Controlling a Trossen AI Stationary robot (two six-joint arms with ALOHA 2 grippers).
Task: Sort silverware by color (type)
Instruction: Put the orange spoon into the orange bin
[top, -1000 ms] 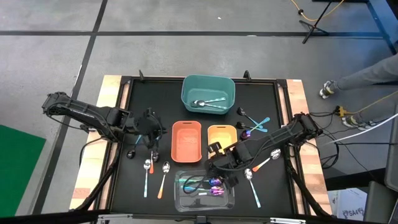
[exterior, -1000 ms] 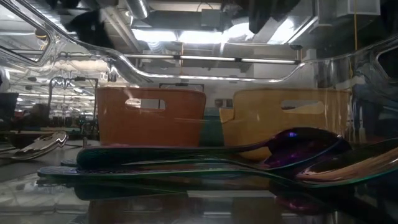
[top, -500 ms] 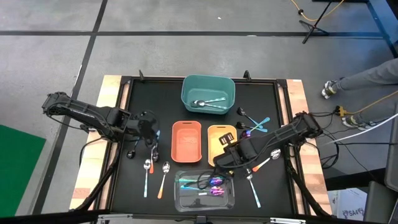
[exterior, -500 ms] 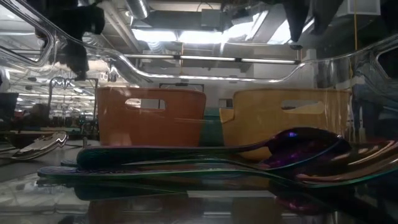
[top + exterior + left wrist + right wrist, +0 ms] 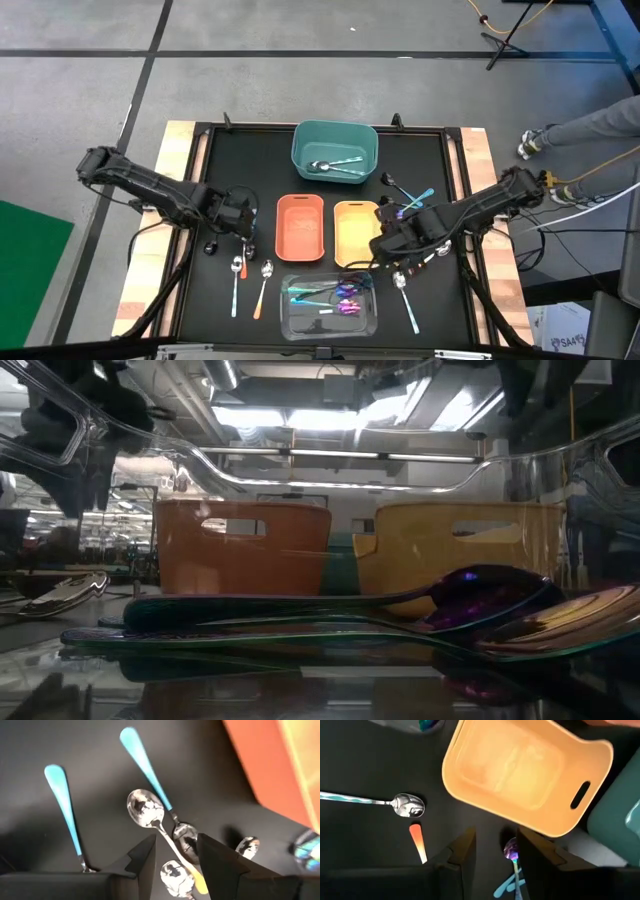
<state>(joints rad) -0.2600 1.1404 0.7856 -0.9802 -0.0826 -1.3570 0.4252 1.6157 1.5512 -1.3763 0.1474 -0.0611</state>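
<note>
My left gripper [image 5: 243, 222] hangs open, pointing down, over loose silverware at the table's left. In the left wrist view [image 5: 175, 865] an orange-handled silver spoon [image 5: 150, 815] runs below the gap between its fingers, beside two teal-handled spoons [image 5: 145, 765] [image 5: 62, 805]. My right gripper [image 5: 392, 250] is open above the mat, right of the yellow bin [image 5: 357, 232]. An iridescent purple spoon [image 5: 511, 850] lies under its gap [image 5: 495, 855]. Iridescent utensils [image 5: 300, 610] lie in the clear bin [image 5: 365, 320].
The teal bin [image 5: 305, 160] at the far middle holds silver spoons. The orange bin [image 5: 300, 227] stands left of the yellow one. More spoons lie on the mat at the right [image 5: 408, 300] [image 5: 420, 197] and left [image 5: 237, 285] [image 5: 262, 290]. A person's leg [image 5: 590, 120] shows beyond the right edge.
My right gripper has left the clear bin, rising and moving toward the table's far right, past the yellow bin's near corner. My left gripper has sunk a little over the left-hand spoons and rolled about its own axis.
</note>
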